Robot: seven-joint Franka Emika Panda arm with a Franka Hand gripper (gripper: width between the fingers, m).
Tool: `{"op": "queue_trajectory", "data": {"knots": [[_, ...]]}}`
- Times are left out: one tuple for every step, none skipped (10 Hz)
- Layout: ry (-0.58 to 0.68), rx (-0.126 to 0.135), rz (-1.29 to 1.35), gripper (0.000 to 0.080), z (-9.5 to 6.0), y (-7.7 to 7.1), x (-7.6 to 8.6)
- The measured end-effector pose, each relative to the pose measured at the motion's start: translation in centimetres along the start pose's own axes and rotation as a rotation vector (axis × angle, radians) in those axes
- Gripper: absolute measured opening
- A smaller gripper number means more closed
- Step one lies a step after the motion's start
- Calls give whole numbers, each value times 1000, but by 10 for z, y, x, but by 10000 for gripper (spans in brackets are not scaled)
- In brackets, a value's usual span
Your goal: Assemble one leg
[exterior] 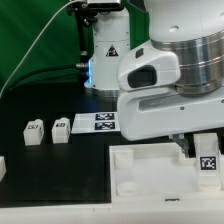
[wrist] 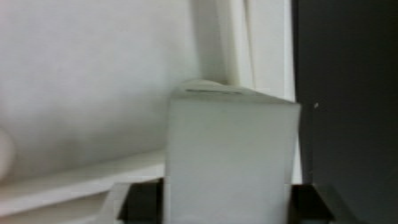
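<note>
My gripper (exterior: 200, 152) is shut on a leg (exterior: 208, 166), a small white post with a black-and-white marker facing out. It holds the leg upright over the right corner of the large white panel (exterior: 150, 172). In the wrist view the leg (wrist: 228, 140) fills the middle between the two black fingers (wrist: 146, 200), with the gripper (wrist: 228, 208) closed on its sides. The panel's raised rim (wrist: 249, 50) lies just beyond the leg's tip. I cannot tell whether the tip touches the panel. Two more legs (exterior: 35, 132) (exterior: 59, 130) lie on the black table at the exterior view's left.
The marker board (exterior: 98, 122) lies behind the panel near the arm's base (exterior: 108, 50). Another white part (exterior: 2, 166) shows at the exterior view's left edge. The arm's white body (exterior: 170, 80) hides the table's right rear.
</note>
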State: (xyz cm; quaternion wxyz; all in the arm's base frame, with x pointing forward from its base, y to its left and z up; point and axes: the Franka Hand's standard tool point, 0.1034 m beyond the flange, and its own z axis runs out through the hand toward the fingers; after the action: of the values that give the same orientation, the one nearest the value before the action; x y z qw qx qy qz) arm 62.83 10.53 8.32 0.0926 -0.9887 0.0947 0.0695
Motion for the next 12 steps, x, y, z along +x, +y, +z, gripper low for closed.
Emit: {"op": "queue_trajectory", "data": {"knots": [[0, 0, 61, 295, 1, 0, 0], [30, 16, 234, 295, 1, 2, 4], [57, 38, 411, 295, 1, 5, 6], [74, 65, 572, 295, 1, 7, 6], [95, 118, 743, 295, 0, 11, 10], [86, 147, 887, 295, 1, 12, 7], [76, 151, 1008, 295, 2, 8, 3], [69, 155, 1091, 295, 1, 5, 1], [59, 164, 1168, 295, 2, 4, 0], [45, 174, 1279, 295, 2, 3, -1], [49, 171, 1233, 295, 2, 3, 0], [51, 170, 1200, 295, 3, 3, -1]]}}
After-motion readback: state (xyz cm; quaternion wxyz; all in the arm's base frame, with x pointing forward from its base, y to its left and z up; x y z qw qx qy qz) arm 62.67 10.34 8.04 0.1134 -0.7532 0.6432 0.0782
